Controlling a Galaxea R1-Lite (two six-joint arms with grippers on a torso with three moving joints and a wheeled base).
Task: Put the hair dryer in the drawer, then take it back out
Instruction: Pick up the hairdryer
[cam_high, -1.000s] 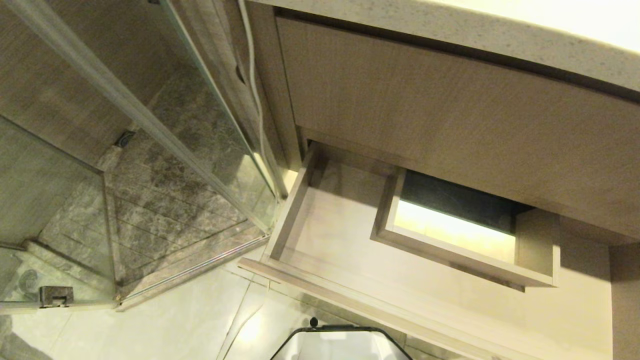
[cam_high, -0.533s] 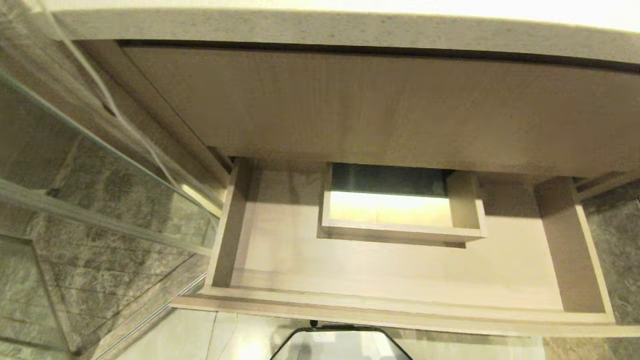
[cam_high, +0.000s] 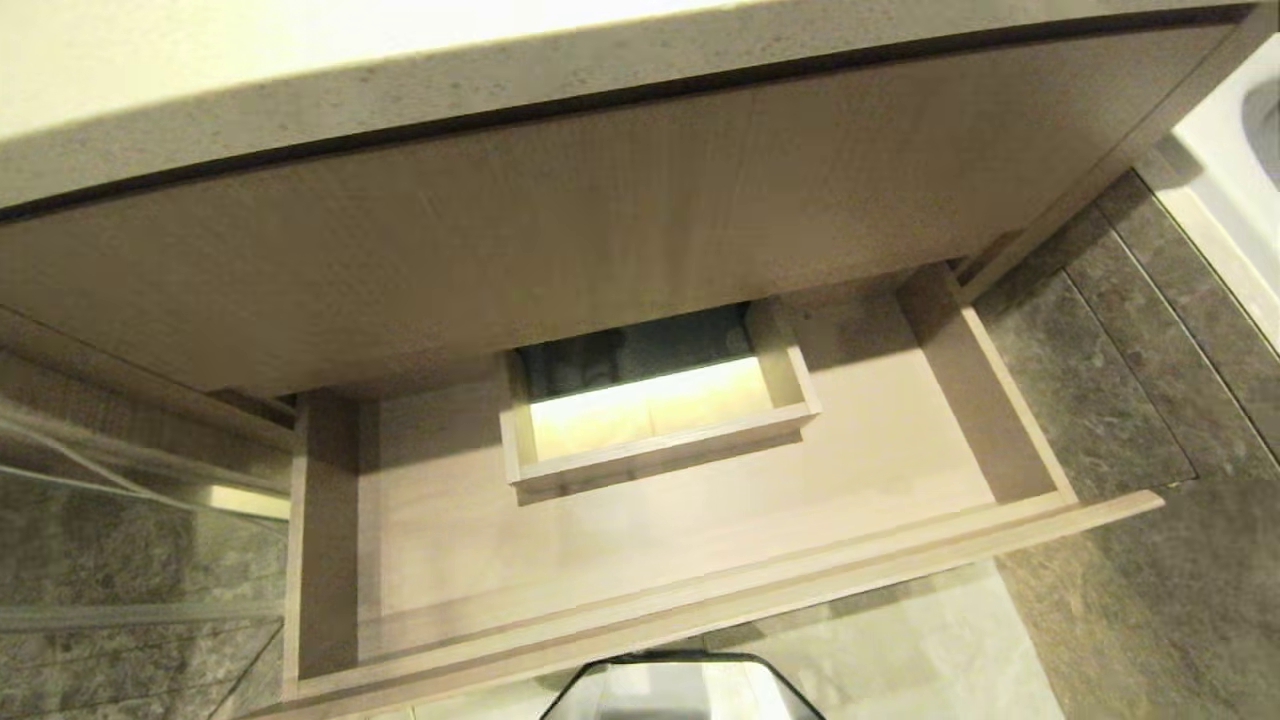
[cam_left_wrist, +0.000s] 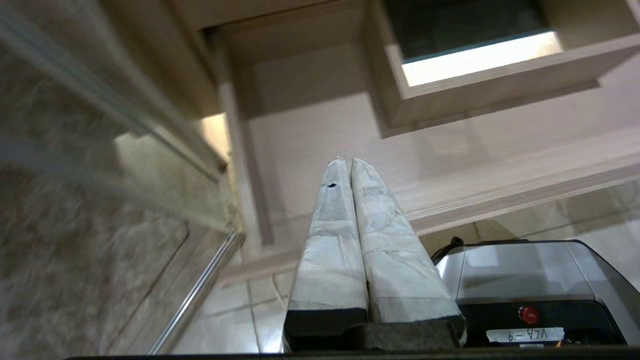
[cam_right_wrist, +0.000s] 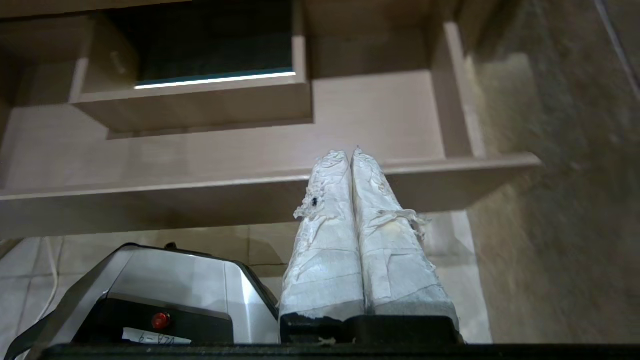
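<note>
Three views, described in turn. Head view: the drawer (cam_high: 640, 560) stands pulled out below the taller wood-grain panel (cam_high: 560, 230), its boxed cutout (cam_high: 650, 420) just toward twelve o'clock of the drawer's middle. No hair dryer lies in it or anywhere in sight, and neither arm shows.

Left wrist view: the left gripper (cam_left_wrist: 348, 161) has its taped fingers pressed together on nothing, pointing at the drawer floor, the robot's base (cam_left_wrist: 520, 280) at four o'clock.

Right wrist view: the right gripper (cam_right_wrist: 350, 152) is likewise closed and empty, aimed over the drawer's front rail. Both are on the move, likely because the dryer has not been found.
</note>
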